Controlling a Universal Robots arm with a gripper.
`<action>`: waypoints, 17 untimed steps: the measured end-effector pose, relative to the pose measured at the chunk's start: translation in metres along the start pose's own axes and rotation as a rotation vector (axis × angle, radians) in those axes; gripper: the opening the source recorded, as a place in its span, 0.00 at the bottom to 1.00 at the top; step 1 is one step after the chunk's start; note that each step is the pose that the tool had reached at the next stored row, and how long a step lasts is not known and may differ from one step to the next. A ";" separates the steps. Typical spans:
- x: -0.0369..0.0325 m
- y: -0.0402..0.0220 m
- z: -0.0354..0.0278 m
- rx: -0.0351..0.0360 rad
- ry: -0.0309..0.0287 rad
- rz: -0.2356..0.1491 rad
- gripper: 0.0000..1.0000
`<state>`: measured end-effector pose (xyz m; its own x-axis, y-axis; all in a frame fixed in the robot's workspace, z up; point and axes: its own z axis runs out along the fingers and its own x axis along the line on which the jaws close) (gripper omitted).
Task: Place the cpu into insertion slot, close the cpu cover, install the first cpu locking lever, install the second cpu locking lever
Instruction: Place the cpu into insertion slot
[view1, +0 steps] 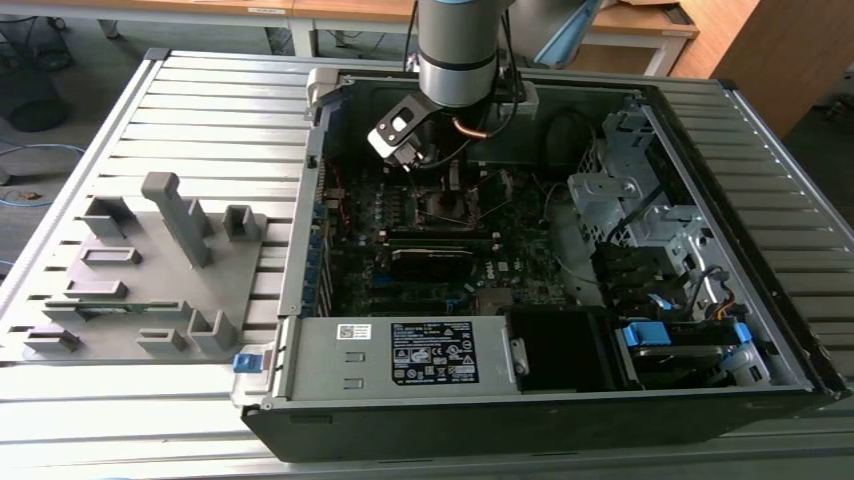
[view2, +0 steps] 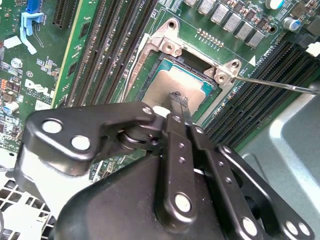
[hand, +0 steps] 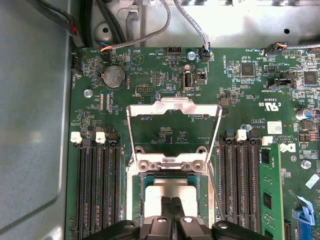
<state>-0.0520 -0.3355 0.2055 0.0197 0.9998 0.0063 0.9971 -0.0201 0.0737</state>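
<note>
- Grey fixture plate (view1: 134, 280) sits on the exterior view's left, well apart.
- My gripper (view2: 178, 102): fingers pressed together, tips right at the cpu (view2: 162, 82).
- Cpu: dull silver-grey square, lying flat in the insertion slot (hand: 141, 194).
- Cpu cover (hand: 173, 106): silver frame, standing open.

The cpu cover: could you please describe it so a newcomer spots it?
On the green circuit board, find the insertion slot between the black memory slots. The cpu cover is the thin silver frame hinged up at its edge, the board showing through its large cut-out.
</note>
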 end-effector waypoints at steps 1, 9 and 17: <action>0.0000 0.0000 0.0000 0.0000 0.0000 0.000 0.11; 0.0000 0.0001 -0.0001 0.0056 -0.0003 0.000 0.11; 0.0000 0.0000 0.0000 0.0168 -0.0004 0.000 0.11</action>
<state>-0.0520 -0.3355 0.2055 0.0198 0.9998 0.0059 0.9982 -0.0201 0.0569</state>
